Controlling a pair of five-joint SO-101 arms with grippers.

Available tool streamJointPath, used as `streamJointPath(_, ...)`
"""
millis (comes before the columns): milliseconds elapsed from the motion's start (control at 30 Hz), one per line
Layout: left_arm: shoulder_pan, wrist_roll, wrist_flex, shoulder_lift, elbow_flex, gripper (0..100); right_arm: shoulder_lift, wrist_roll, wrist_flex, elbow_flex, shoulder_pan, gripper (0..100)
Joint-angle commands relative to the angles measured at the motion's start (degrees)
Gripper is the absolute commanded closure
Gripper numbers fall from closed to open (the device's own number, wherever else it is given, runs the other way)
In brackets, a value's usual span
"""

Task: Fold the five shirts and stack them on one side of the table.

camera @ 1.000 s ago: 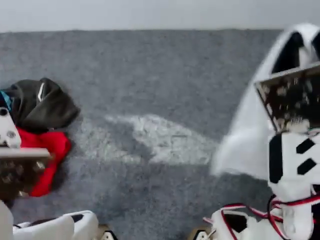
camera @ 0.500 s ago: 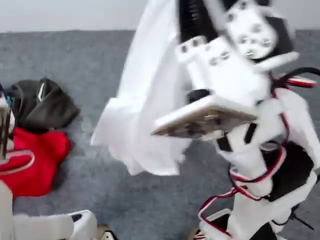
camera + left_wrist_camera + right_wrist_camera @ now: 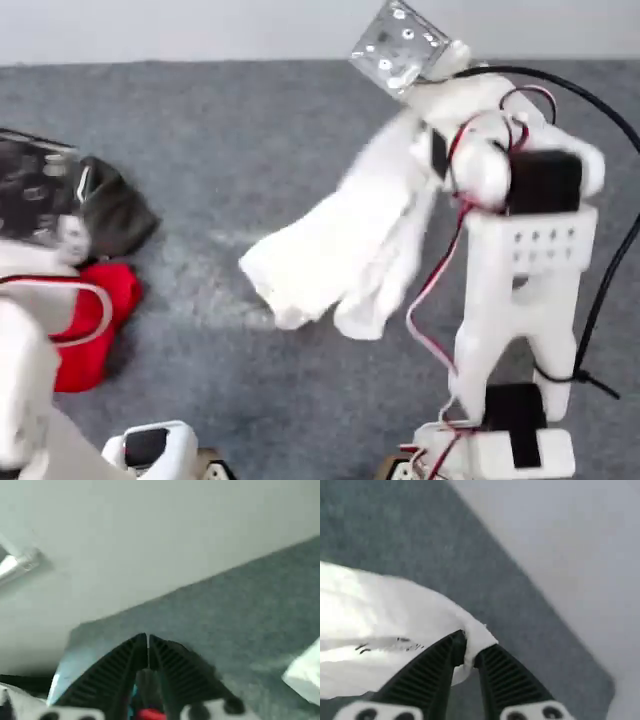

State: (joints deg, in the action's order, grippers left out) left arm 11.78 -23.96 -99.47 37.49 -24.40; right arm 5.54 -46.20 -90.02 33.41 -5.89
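White shirt hangs over the tabletop, apart from the red shirt, pinched by my right gripper, so I'd lower slowly and drag it flat; my left gripper, jaws together, sits near the red shirt.

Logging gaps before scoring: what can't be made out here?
- Shirt count: in the high view the blurred left arm covers part of the dark shirt and red shirt; the edge cuts both.
- White shirt in the right gripper: blurred in the high view, cut by the right wrist view's edge.
- Left wrist view: red and blue bits behind the left gripper, too hidden to name.
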Motion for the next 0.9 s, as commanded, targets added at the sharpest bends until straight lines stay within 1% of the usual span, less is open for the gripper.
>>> streamJointPath(0, -7.56, 1.23, -0.88, 2.9, 14.73, 99, -2.24, 0.7, -2.68, -4.13, 5.93, 98.9)
streamJointPath(133, -13.71, 7.12, -0.09, 2.46, 27.47, 99, -5.41, 0.7, -3.21, -10.46, 10.33, 98.9)
streamJointPath(200, -15.38, 7.74, 1.14, 1.05, 31.78, 98, -6.2, 1.05, -3.3, -13.36, 11.74, 98.9)
streamJointPath(267, -16.97, 7.74, 2.02, -1.58, 34.24, 98, -6.29, 1.05, -4.18, -16.09, 12.0, 98.9)
streamJointPath(367, -20.31, 7.74, 2.55, -8.0, 33.89, 98, -6.29, 1.23, -5.23, -20.13, 11.65, 98.9)
streamJointPath(433, -22.07, 7.74, 2.81, -13.45, 31.87, 97, -6.37, 1.93, -5.23, -22.24, 11.56, 98.9)
streamJointPath(567, -23.47, 7.38, 2.2, -26.81, 23.96, 89, -6.73, 4.92, -4.97, -25.23, 11.91, 98.9)
streamJointPath(767, -26.81, 7.38, -1.05, -45.45, 4.79, 84, -6.46, 5.63, -5.14, -27.78, 11.74, 98.9)
streamJointPath(867, -28.04, 7.47, -1.05, -53.1, -3.12, 83, -6.81, 8.26, -5.05, -27.87, 11.74, 98.9)
